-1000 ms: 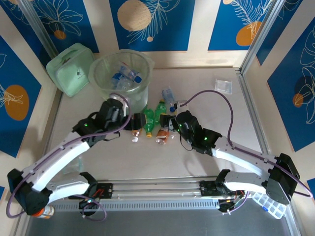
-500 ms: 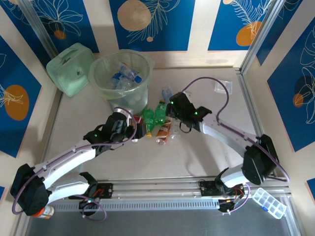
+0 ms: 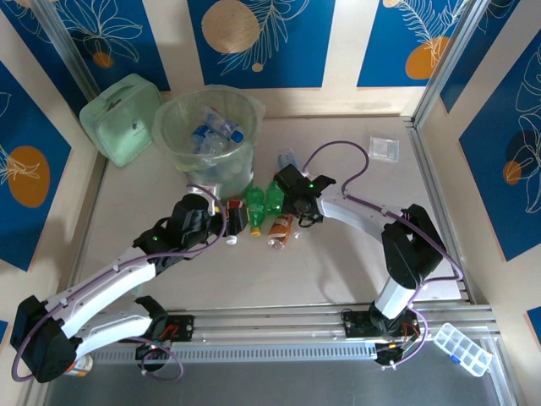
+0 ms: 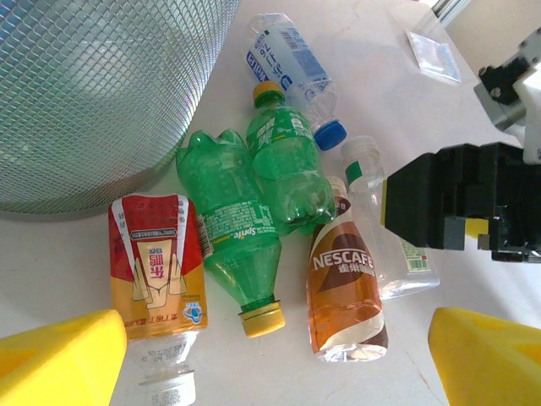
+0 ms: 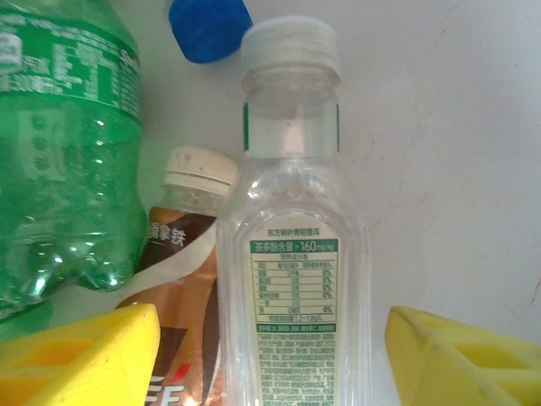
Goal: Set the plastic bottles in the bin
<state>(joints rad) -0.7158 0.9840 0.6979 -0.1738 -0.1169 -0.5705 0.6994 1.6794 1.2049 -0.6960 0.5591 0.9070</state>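
From the top view, nearest you, the left arm (image 3: pixel 110 275) comes in from the left and the right arm (image 3: pixel 363 211) from the right, their wrists meeting over the plastic bottles (image 3: pixel 269 211) that lie clustered on the desk (image 3: pixel 338 262); at that size you cannot judge the jaws there, so go by the wrist views. The left jaws stand wide open and hold nothing, their yellow fingers (image 4: pixel 59 359) at the lower corners of the left wrist view; ahead of them lie a red-and-orange-labelled bottle (image 4: pixel 156 292), a green Sprite bottle (image 4: pixel 228 228) touching it, a second green bottle (image 4: pixel 287 165), a brown Nescafe bottle (image 4: pixel 347 296) and a clear bottle (image 4: pixel 385 228) with the right arm's black wrist over its side; beyond these lies a blue-labelled bottle (image 4: pixel 287 59). The right wrist view gives you what that one hides: the right jaws are open astride the clear bottle, each of the right fingers (image 5: pixel 80 351) a small gap from it, gripping nothing; its white cap (image 5: pixel 290 42) points away, and the brown bottle lies against its left side. Farther off stands the bin (image 3: pixel 245 156), just beside the cluster; the top view looks into it, where several bottles already lie; a pale green container (image 3: pixel 127 118) sits to its left, a small clear packet (image 3: pixel 383 148) far right.
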